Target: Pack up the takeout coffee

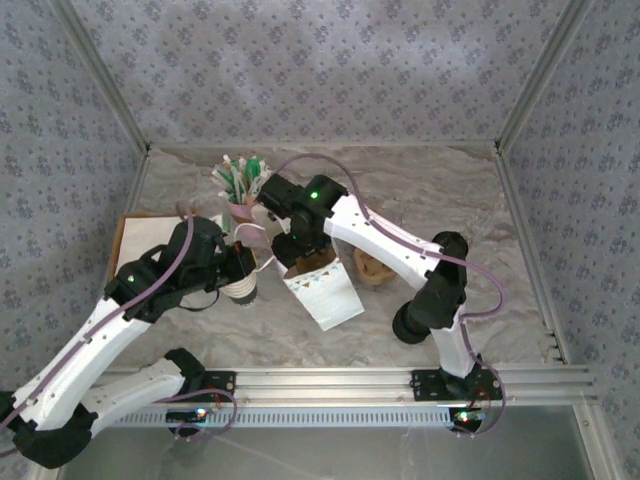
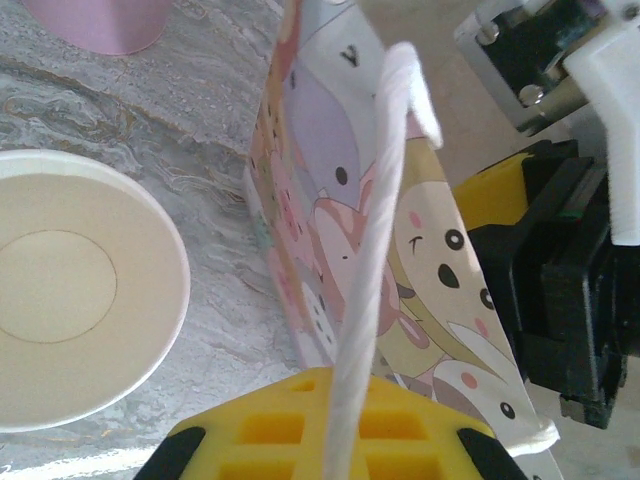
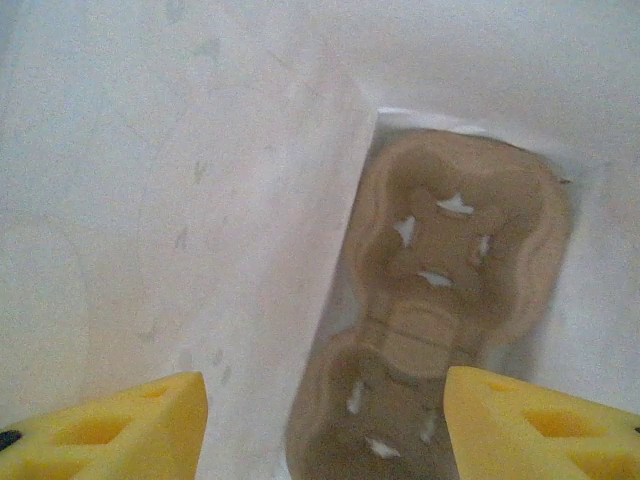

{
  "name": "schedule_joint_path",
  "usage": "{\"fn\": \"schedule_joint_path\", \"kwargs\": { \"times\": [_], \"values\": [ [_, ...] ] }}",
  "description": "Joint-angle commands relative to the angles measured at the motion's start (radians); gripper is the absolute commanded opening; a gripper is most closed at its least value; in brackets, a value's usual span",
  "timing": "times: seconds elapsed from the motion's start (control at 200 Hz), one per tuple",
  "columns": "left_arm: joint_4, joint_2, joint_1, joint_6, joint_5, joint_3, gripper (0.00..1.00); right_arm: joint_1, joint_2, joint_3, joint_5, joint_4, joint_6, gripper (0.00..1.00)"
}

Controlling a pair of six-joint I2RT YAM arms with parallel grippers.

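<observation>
Plainly, the left gripper [image 2: 332, 425] pinched the handle [image 2: 372, 250] of the bag [image 2: 420, 290] beside the cup [image 2: 60, 290]; only a possible "Y" was readable. The right gripper [image 3: 325, 420] gaped over a cardboard tray [image 3: 445, 290]

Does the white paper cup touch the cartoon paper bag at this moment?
Apart. The left wrist view shows a strip of bare table between the rim of the cup and the side of the bag.

Lab-type robot test cell: alu frame rails [image 1: 350, 380], patterned cloth walls [image 1: 320, 70], marble-look tabletop [image 1: 430, 190].
</observation>
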Motion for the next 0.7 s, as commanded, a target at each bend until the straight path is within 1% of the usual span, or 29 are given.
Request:
{"fn": "schedule_joint_path", "kwargs": {
  "times": [0.0, 0.185, 0.405, 0.59, 0.695],
  "values": [
    [0.035, 0.008, 0.009, -0.003, 0.016, 0.019, 0.02, -0.01, -0.032, -0.036, -0.033, 0.023, 0.005, 0.66],
    [0.062, 0.018, 0.009, 0.008, 0.03, 0.031, 0.02, -0.014, -0.029, -0.09, -0.047, 0.062, 0.015, 0.66],
    [0.059, 0.016, 0.009, 0.009, 0.024, 0.021, 0.02, -0.016, -0.055, -0.05, -0.027, 0.04, 0.011, 0.67],
    [0.065, 0.014, 0.009, 0.007, 0.016, 0.014, 0.02, -0.02, -0.097, -0.01, -0.018, 0.038, 0.014, 0.73],
    [0.077, 0.015, 0.009, 0.012, 0.017, 0.015, 0.02, -0.029, -0.148, -0.057, -0.054, 0.101, 0.02, 0.75]
  ]
}}
